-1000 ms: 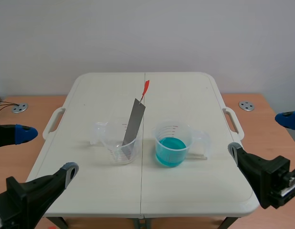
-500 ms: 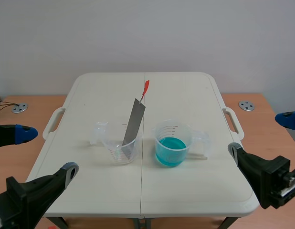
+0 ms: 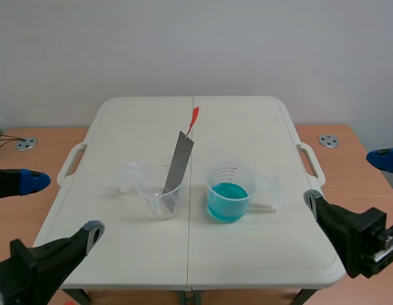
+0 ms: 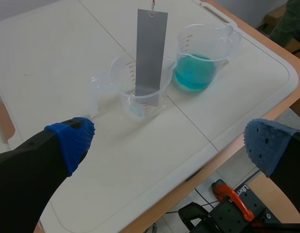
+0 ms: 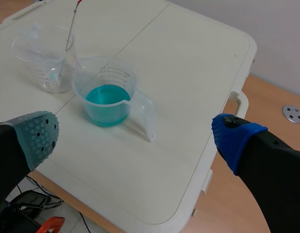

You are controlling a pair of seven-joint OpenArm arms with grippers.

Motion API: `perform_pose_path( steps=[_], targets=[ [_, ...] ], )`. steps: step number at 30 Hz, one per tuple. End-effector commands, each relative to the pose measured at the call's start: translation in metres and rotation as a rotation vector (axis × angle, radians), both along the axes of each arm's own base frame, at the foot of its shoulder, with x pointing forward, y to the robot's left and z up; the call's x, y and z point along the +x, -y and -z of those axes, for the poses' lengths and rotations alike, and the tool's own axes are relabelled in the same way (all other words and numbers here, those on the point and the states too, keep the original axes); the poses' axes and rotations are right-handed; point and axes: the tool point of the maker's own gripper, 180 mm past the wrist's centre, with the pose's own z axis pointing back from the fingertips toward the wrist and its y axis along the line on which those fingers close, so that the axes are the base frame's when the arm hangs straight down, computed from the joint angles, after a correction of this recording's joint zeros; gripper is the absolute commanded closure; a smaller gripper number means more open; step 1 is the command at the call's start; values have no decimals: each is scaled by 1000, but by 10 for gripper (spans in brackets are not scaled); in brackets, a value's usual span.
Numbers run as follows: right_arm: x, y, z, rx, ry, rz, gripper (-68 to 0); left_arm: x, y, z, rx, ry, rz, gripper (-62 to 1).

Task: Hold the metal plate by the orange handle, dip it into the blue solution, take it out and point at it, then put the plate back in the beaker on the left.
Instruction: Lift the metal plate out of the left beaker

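A grey metal plate [image 3: 179, 162] leans upright in the clear left beaker [image 3: 161, 194], its orange handle [image 3: 194, 117] sticking up at the top. To its right stands a clear beaker of blue solution [image 3: 228, 190]. My left gripper [image 3: 60, 204] is open near the table's front left corner, well short of the beakers. My right gripper [image 3: 346, 179] is open off the table's right front edge. In the left wrist view the plate [image 4: 151, 48] and both beakers [image 4: 140, 92] [image 4: 201, 53] lie ahead of the open gripper [image 4: 170, 131]. In the right wrist view the blue beaker [image 5: 106, 92] sits ahead of the open gripper [image 5: 135, 128].
The white folding table [image 3: 247, 127] has moulded handles at its left and right sides and stands on a wooden desk. Two round metal discs [image 3: 328, 140] [image 3: 26, 143] are set into the desk beside it.
My left gripper has dropped very slightly toward the near edge. The plate, the beakers and the right arm have not moved.
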Motion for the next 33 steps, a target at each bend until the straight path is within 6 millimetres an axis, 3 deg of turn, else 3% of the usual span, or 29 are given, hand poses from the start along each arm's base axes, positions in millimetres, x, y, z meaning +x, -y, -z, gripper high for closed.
perform_pose_path(
  steps=[1, 5, 6, 10, 13, 17, 20, 25, 33],
  targets=[
    [3, -4, -11, 14, 37, -11, -663, 2, 0, -4, -11, 16, -6, -623],
    [4, -5, -14, 25, 52, -16, -663, 1, 0, -3, 12, 20, 2, -623],
    [5, -6, -16, 28, 60, -21, -663, 1, 0, -3, 12, 20, 2, -578],
    [13, -12, -25, 44, 100, -33, -663, 1, -1, 0, 21, 10, 2, -212],
    [17, -22, -30, 64, 119, -58, -663, 0, -1, 1, 28, 2, 3, -95],
    [23, -33, -35, 92, 141, -82, -663, -2, -3, 7, 48, -24, 3, -84],
    [27, -41, -37, 114, 150, -92, -663, -7, -8, 21, 122, -60, 13, -24],
    [34, -54, -39, 161, 149, -117, -663, -18, -18, 41, 155, -138, -2, -26],
    [47, -77, -40, 253, 120, -133, -663, -89, -51, 108, 306, -410, -1, -26]
  ],
)
